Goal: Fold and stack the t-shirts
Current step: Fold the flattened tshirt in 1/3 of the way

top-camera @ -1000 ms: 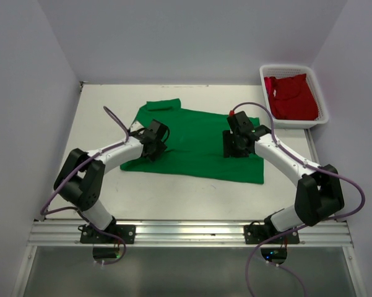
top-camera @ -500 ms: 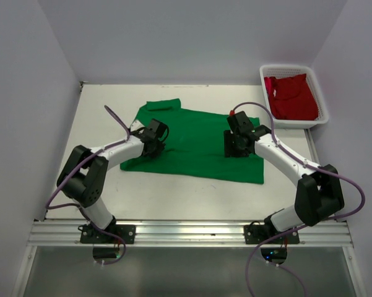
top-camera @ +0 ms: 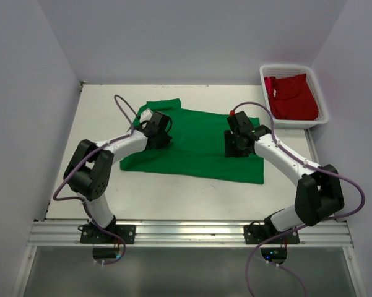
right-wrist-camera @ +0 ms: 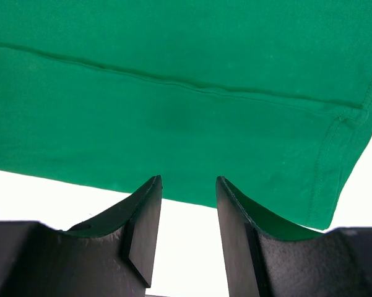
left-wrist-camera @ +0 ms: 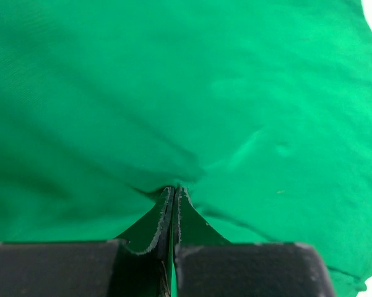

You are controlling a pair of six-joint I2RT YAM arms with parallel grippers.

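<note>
A bright green t-shirt [top-camera: 198, 145] lies spread on the white table [top-camera: 173, 192]. My left gripper [top-camera: 162, 137] rests on its left part, shut, with a pucker of green cloth [left-wrist-camera: 235, 93] pinched between its fingertips [left-wrist-camera: 174, 189]. My right gripper [top-camera: 233, 148] hovers low over the shirt's right part. In the right wrist view its jaws [right-wrist-camera: 188, 180] stand open at the hemmed edge of the green cloth [right-wrist-camera: 173, 93], with bare table [right-wrist-camera: 49, 192] between them and nothing gripped. A red t-shirt [top-camera: 292, 97] lies crumpled in the basket.
A white mesh basket [top-camera: 285, 67] stands at the back right corner of the table. Pale walls close in the left, back and right sides. A metal rail [top-camera: 192, 232] with both arm bases runs along the near edge. Purple cables loop off both arms.
My left gripper has slid a little up and to the right over the green shirt and closed onto a fold of it. The right gripper has stayed in place, its jaws slightly narrower.
</note>
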